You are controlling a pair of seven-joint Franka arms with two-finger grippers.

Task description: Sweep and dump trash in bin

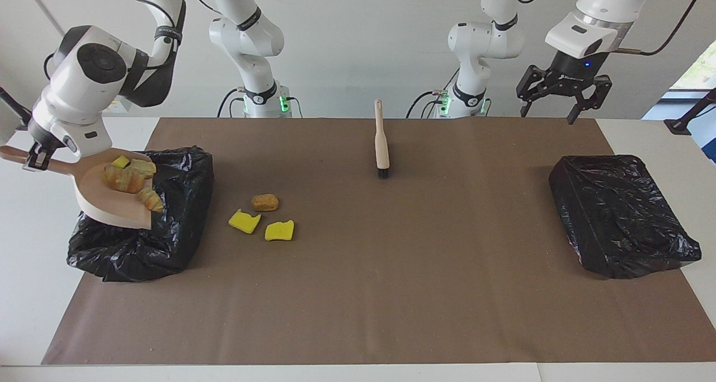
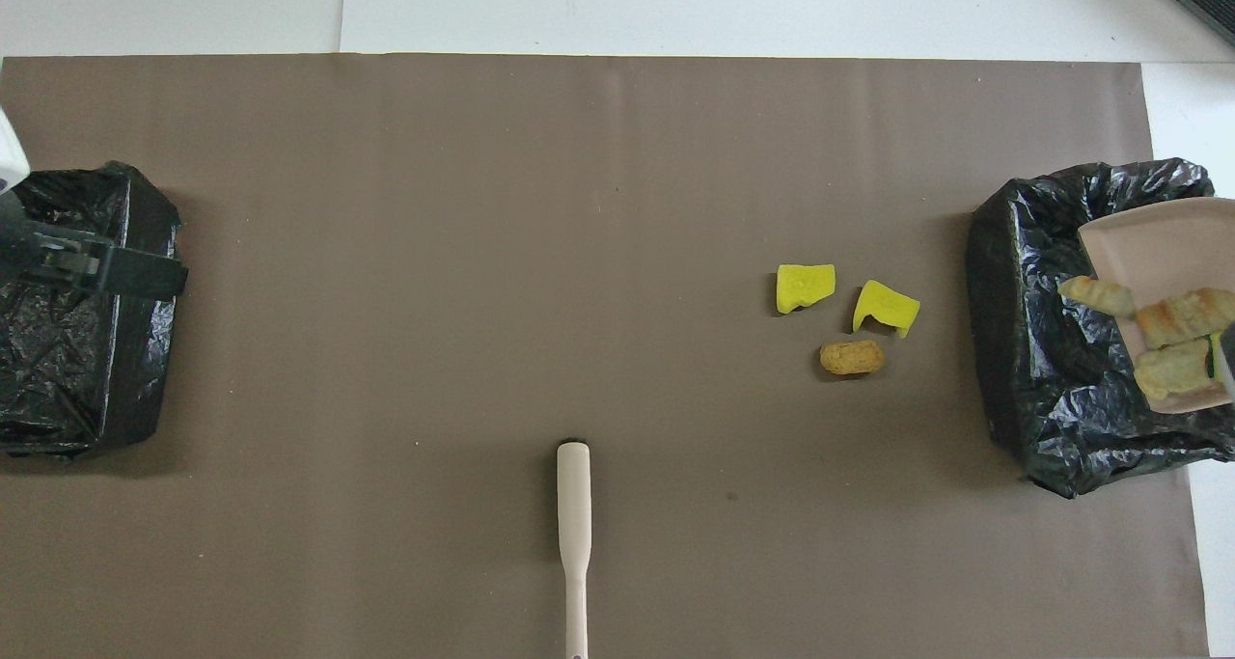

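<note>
Your right gripper (image 1: pixel 34 159) is clamped tight on the handle of the dustpan (image 1: pixel 114 206), which it holds tilted over the black-bagged bin (image 1: pixel 168 242) at the right arm's end of the table. Four scraps of trash (image 1: pixel 130 178) sit in the pan, one at its lower lip. Three loose scraps (image 1: pixel 263 217) (two yellow sponge pieces and a brown chunk) lie on the brown mat (image 1: pixel 358 292) just beside that bin. Your left gripper (image 1: pixel 562 99) hangs high with its jaws wide and empty, above the second bagged bin (image 1: pixel 621 217). Between the two grippers, the hand brush (image 1: pixel 382 141) lies on the mat.
</note>
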